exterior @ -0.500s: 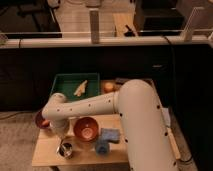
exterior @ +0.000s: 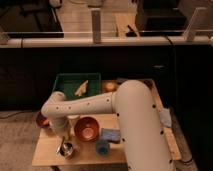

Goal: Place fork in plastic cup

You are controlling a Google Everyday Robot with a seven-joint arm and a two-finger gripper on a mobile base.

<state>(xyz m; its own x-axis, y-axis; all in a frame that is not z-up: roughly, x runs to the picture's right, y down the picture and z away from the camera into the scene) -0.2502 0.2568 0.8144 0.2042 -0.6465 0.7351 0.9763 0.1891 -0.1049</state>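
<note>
The blue plastic cup stands near the table's front edge, right of centre. My gripper hangs down from the white arm at the front left, just above a small shiny metal cup. A thin utensil-like shape sticks out of the metal cup, and I cannot tell whether it is the fork. The gripper is well to the left of the blue cup.
A copper bowl sits between gripper and blue cup. A red bowl is at the left edge. A green tray with a yellowish item stands at the back. A blue cloth and an orange fruit are also on the wooden table.
</note>
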